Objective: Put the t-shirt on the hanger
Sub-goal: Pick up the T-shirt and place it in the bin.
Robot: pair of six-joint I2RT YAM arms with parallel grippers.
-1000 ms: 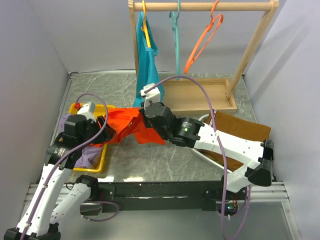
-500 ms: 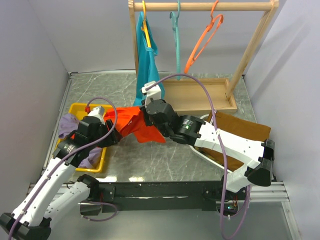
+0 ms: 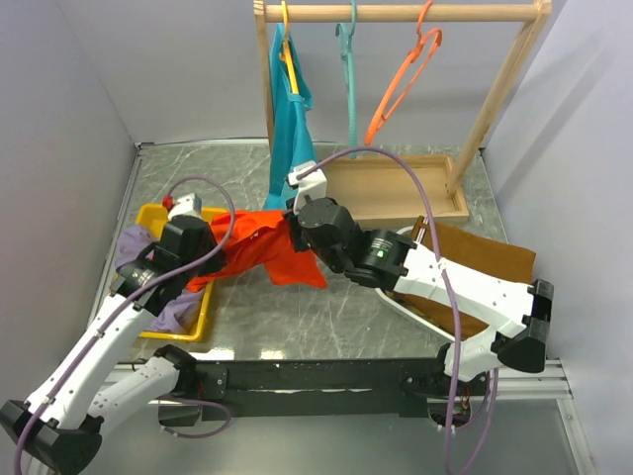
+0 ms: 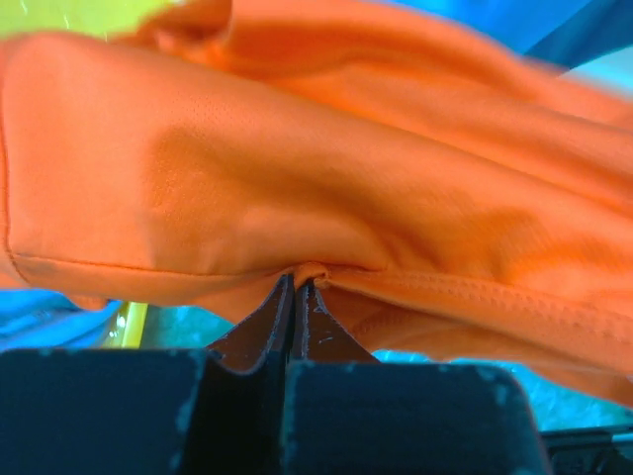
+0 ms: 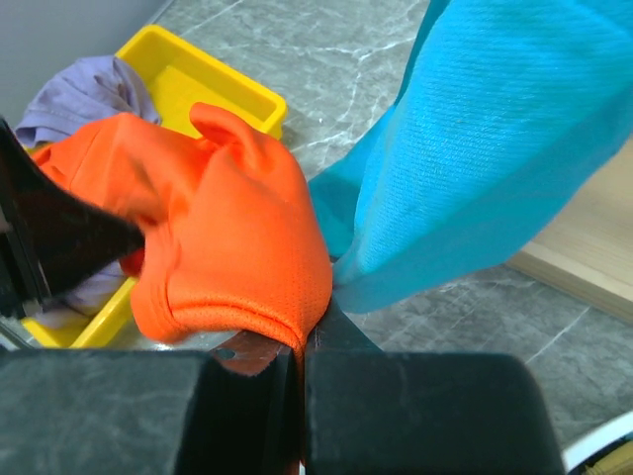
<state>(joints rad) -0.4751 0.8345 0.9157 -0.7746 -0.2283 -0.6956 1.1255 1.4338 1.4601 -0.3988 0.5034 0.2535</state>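
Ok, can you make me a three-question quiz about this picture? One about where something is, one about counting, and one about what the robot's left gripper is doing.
1. Where is the orange hanger?
A. hanging on the wooden rail
B. lying down flat
C. held by the robot

2. How many hangers are on the rail?
A. two
B. three
C. five

3. What is the left gripper doing?
A. standing wide open
B. shut on the orange t-shirt
C. touching nothing

Answers:
1 A, its hook sits over the rail.
2 B, there is the yellow hanger, the teal hanger and the orange hanger.
3 B, the left wrist view shows its fingertips pinched together on a fold of the cloth.
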